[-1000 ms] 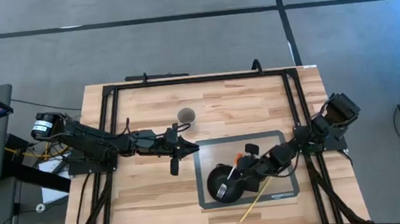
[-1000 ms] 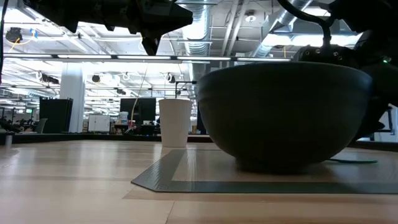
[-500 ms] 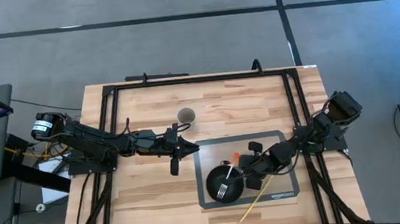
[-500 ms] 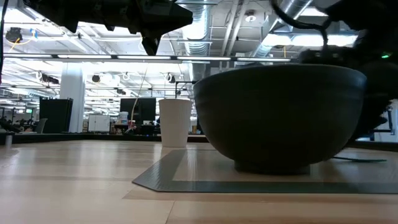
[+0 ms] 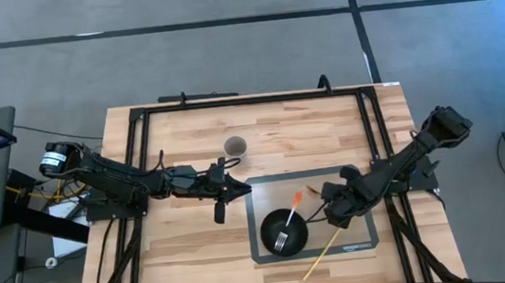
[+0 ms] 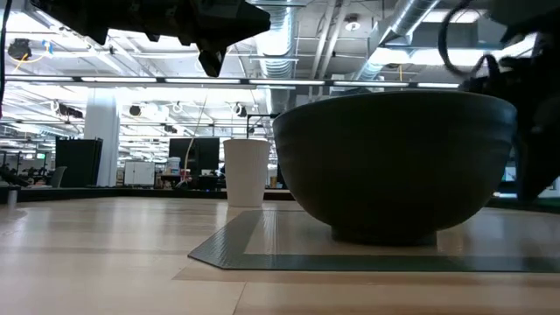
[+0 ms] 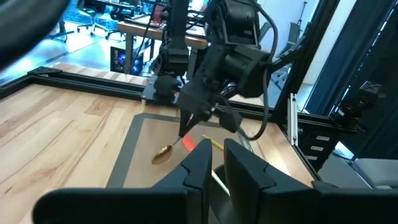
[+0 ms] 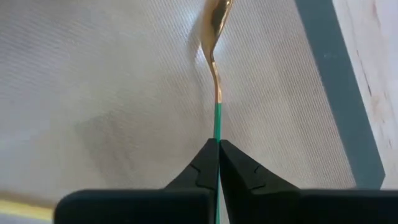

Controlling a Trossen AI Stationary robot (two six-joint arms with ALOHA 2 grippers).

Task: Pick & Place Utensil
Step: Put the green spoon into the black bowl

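Observation:
My right gripper point(image 5: 325, 216) is low over the grey mat point(image 5: 270, 184), just right of the black bowl point(image 5: 265, 237), and is shut on a gold spoon point(image 8: 216, 62) with a green handle. The spoon's bowl point(image 7: 163, 154) shows below that gripper point(image 7: 186, 127) in the left wrist view. A fork point(image 5: 281, 242) lies inside the black bowl. An orange-tipped utensil point(image 5: 297, 198) leans on the bowl's rim. My left gripper point(image 5: 221, 208) hovers left of the mat with a narrow gap between its fingers, touching nothing. My right gripper pinches the spoon's green handle point(image 8: 217, 124) between its two fingers point(image 8: 205, 163), which lie along the handle. The spoon sticks out ahead of the fingertips and slants down toward the mat. I cannot tell whether its bowl end point(image 8: 214, 15) touches the mat.
A white paper cup point(image 5: 235, 146) stands on the wood beyond the mat, also in the low view point(image 6: 246, 171). A yellow stick point(image 5: 322, 254) lies across the mat's near right corner. Black rails frame the table on its left, right and far sides.
My right gripper has drawn back from over the bowl's right rim toward the table's right edge and now sits over the mat beside the bowl. The bowl shifted slightly in the low view and has settled level.

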